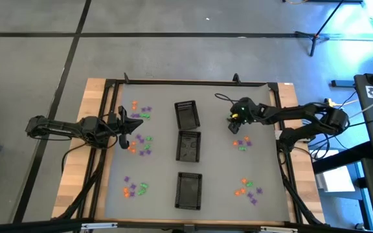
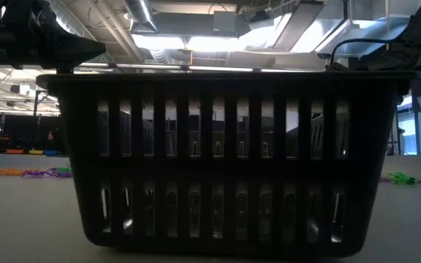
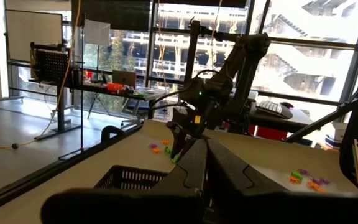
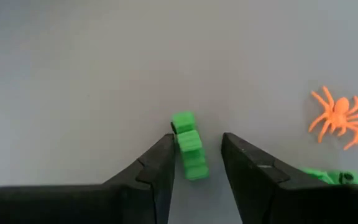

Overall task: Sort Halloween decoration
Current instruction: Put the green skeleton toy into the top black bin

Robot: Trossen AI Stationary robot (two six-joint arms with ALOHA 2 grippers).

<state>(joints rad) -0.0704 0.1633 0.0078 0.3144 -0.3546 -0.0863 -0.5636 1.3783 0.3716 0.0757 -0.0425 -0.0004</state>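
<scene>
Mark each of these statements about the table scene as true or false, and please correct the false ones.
1. Three black mesh trays stand in a column down the middle of the table. True.
2. A green trinket sits between the fingers of the right gripper. True.
3. The left gripper is wide open. False: its fingers are shut together.
4. The spider-shaped trinket near the right gripper is purple. False: it is orange.
5. The trinkets lie in separate small clusters on both sides of the trays. True.
6. The right gripper is above a tray. False: it is over the bare table, right of the trays.
</scene>
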